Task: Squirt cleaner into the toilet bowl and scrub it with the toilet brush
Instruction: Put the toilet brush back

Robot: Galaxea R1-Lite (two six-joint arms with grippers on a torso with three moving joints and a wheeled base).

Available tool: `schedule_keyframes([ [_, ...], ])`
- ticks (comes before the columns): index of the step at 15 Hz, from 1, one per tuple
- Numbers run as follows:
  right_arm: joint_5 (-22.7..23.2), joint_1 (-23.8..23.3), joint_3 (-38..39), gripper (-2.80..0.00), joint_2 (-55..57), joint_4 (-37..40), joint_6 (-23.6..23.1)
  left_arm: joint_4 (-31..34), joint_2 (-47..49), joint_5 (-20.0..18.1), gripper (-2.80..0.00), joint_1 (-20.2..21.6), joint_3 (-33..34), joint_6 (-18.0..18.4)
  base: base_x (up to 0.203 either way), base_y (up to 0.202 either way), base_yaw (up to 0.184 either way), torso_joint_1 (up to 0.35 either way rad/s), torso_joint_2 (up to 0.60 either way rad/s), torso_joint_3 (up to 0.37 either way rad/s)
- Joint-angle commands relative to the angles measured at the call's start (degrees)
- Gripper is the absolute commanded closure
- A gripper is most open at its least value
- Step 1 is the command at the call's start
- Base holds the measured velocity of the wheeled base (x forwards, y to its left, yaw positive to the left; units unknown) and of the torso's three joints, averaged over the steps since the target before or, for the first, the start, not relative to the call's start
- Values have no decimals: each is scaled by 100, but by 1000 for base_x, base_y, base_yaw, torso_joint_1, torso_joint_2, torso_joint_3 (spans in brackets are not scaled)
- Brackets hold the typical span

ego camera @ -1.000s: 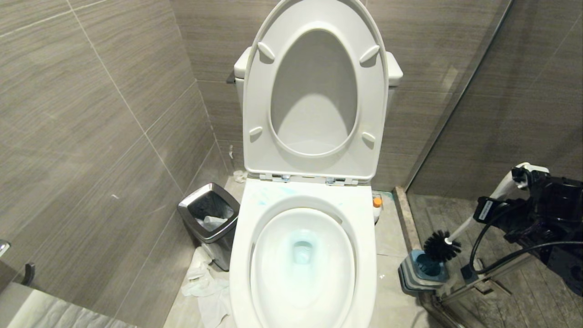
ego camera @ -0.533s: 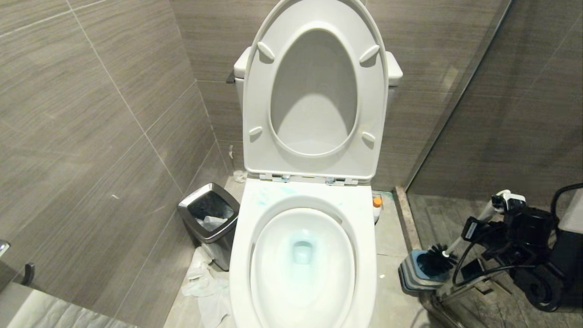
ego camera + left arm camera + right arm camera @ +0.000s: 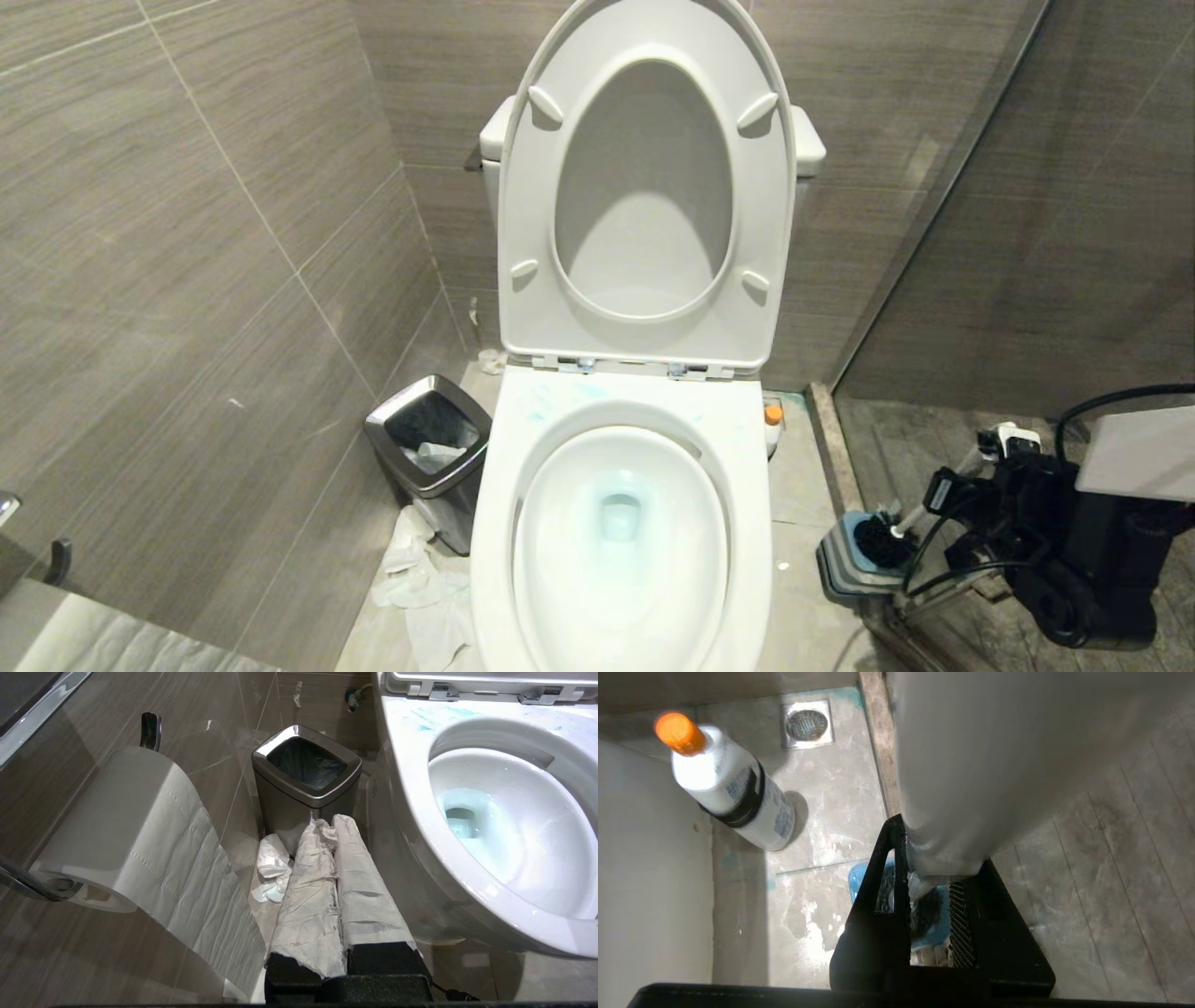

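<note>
The white toilet bowl [image 3: 635,411] stands open, seat and lid raised, with turquoise water at its bottom; its rim [image 3: 411,788] also fills one side of the left wrist view. To its right my right gripper [image 3: 1013,467] is shut on the toilet brush's white handle [image 3: 971,462]. The black bristle head [image 3: 878,541] sits in the blue-and-grey holder [image 3: 845,569] on the floor. Seen from the right wrist, the handle [image 3: 971,765] runs between my right gripper [image 3: 941,858] fingers. The orange-capped cleaner [image 3: 773,425] [image 3: 733,788] stands upright beside the toilet. My left gripper [image 3: 327,823], paper-wrapped, is shut and empty.
A steel-rimmed waste bin [image 3: 429,439] [image 3: 306,763] stands left of the toilet, with crumpled paper [image 3: 420,588] on the floor before it. A paper roll [image 3: 131,826] hangs on the left wall. A glass partition and raised threshold [image 3: 836,448] lie right; a floor drain [image 3: 806,722] sits behind the cleaner.
My right arm has come down and the brush with it: the bristle head has dropped from just above the holder into it. The left arm has not moved.
</note>
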Motion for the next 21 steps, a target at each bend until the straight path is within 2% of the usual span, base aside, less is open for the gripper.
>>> schedule_keyframes([
  [1,-9,-6,-146,0,244,-51,4,-2,5,2,0,0,44,-5,0,0,0,0,0,0],
  [11,31,-42,-499,0,933,-51,-116,-2,5,2,0,0,35,-1,0,0,0,0,0,0],
  [20,78,-42,-491,0,982,-51,-181,-2,5,2,0,0,35,3,0,0,0,0,0,0],
  [21,71,-42,-499,-280,982,-51,-181,-2,5,2,0,0,35,-6,0,0,0,0,0,0],
])
